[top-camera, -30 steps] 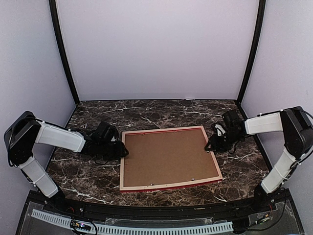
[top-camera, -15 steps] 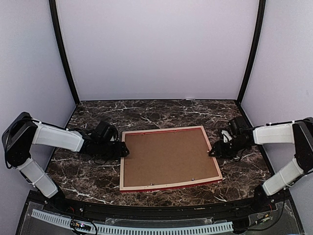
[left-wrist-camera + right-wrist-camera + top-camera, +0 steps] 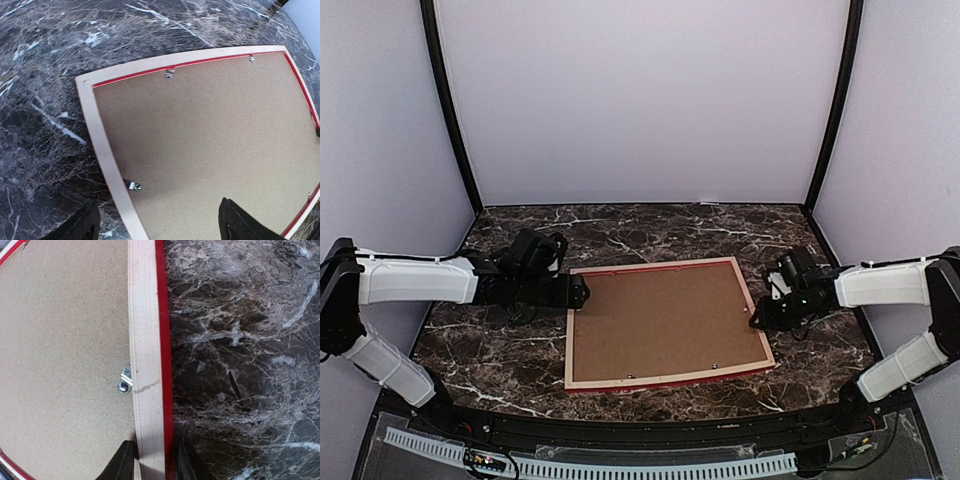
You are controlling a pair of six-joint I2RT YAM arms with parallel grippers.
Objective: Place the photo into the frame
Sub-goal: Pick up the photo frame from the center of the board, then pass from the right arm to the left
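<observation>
The frame [image 3: 568, 345] lies face down on the marble table, its pale wood back up and its red edge showing. A plain brown backing board [image 3: 665, 320] fills it. The photo is hidden from every view. My left gripper [image 3: 575, 292] hovers at the frame's left rail [image 3: 97, 135], open, with its fingers wide apart and nothing between them [image 3: 157, 227]. My right gripper [image 3: 756, 318] is at the right rail [image 3: 145, 340]. It is closing on that rail, one finger on the board side and one on the red outer edge [image 3: 152, 462].
Small metal clips [image 3: 134, 186] [image 3: 125, 380] stand at the inner edge of the frame, over the board [image 3: 65, 340]. Dark marble table [image 3: 510, 360] surrounds the frame. Pale walls with black corner posts [image 3: 450, 120] close in the back and sides.
My left gripper has opened wide and shifted slightly back along the frame's left edge. My right gripper drew off to the right, came back and is closing on the right rail.
</observation>
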